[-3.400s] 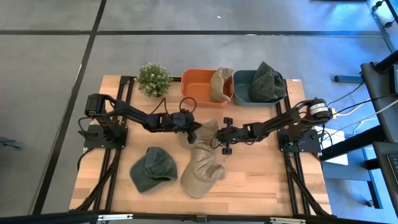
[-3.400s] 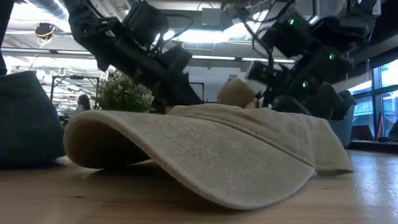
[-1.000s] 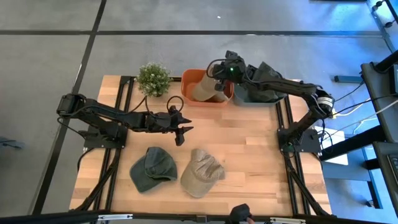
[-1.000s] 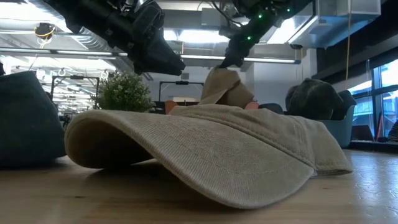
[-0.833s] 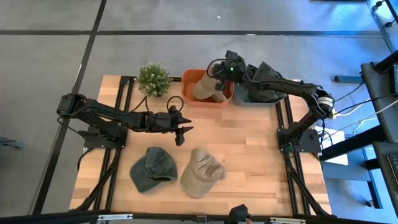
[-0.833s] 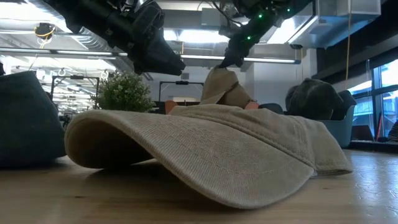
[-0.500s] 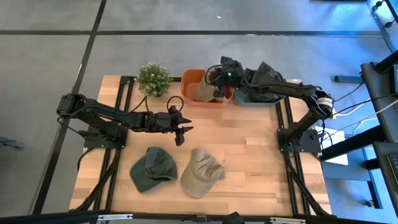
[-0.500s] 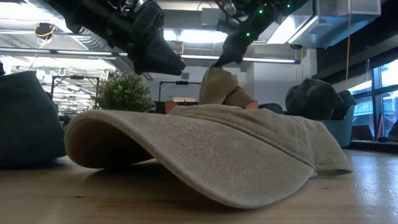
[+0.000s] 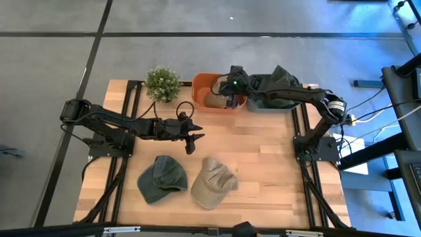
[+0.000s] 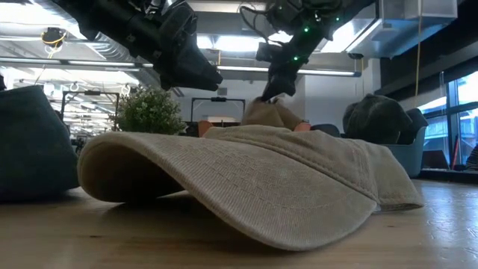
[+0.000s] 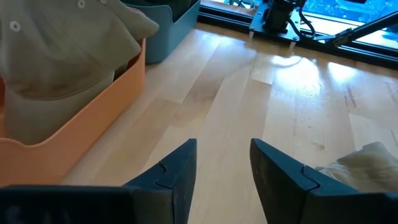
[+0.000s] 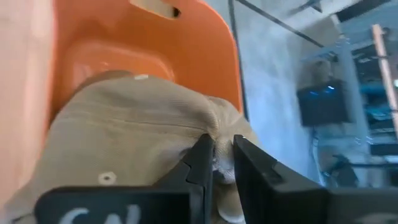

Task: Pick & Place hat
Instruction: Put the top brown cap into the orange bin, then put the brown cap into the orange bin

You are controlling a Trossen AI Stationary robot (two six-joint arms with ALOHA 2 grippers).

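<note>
Lowering since a second ago, the right gripper now pinches a tan hat inside the orange bin, upper centre; release seems near. The blue bin beside it holds a green hat. The left gripper hovers mid-table, fingers apart, empty.

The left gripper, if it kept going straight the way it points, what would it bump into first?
Probably nothing soon. The left gripper is open, pointing over bare table. The orange bin with its tan hat lies off to one side, another tan hat to the other. Far ahead stands the right arm's base, though depth is unclear.
</note>
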